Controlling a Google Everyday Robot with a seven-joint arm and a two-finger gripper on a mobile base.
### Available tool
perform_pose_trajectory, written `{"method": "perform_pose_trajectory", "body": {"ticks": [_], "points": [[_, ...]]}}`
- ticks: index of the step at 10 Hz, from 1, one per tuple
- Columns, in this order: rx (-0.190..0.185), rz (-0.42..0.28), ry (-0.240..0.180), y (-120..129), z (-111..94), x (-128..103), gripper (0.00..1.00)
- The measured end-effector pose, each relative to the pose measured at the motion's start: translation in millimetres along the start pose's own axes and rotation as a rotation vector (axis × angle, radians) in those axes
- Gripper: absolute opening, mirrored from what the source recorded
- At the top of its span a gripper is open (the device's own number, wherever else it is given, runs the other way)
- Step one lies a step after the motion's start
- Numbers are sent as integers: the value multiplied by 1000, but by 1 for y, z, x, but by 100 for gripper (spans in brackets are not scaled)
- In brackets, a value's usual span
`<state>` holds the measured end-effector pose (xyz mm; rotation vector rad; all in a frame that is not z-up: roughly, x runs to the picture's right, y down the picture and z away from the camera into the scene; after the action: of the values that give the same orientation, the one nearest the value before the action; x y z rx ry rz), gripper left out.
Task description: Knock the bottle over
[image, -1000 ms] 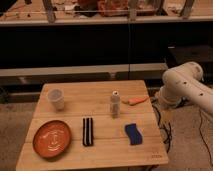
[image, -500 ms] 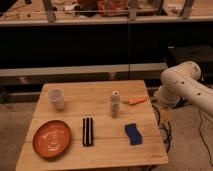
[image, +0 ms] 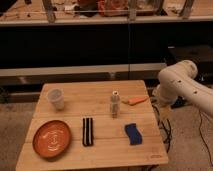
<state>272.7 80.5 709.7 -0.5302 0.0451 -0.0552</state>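
The bottle (image: 115, 104) is small, slim and pale beige with a white cap. It stands upright near the middle of the wooden table (image: 100, 150). My white arm (image: 177, 82) bends beside the table's right edge, right of the bottle and apart from it. My gripper shows only faintly in the camera view; the arm's links are clearer.
A translucent plastic cup (image: 55, 98) stands at the back left. An orange-red plate (image: 51, 137) lies at the front left, a black striped object (image: 87, 131) beside it, and a blue sponge (image: 132, 133) at the front right. An orange object (image: 135, 100) lies right of the bottle. Dark shelving stands behind the table.
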Motion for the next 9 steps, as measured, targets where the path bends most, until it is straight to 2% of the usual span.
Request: {"method": "perform_pose_trajectory", "body": {"ticks": [9], "points": [[19, -58, 9, -20, 4, -10, 80]]}}
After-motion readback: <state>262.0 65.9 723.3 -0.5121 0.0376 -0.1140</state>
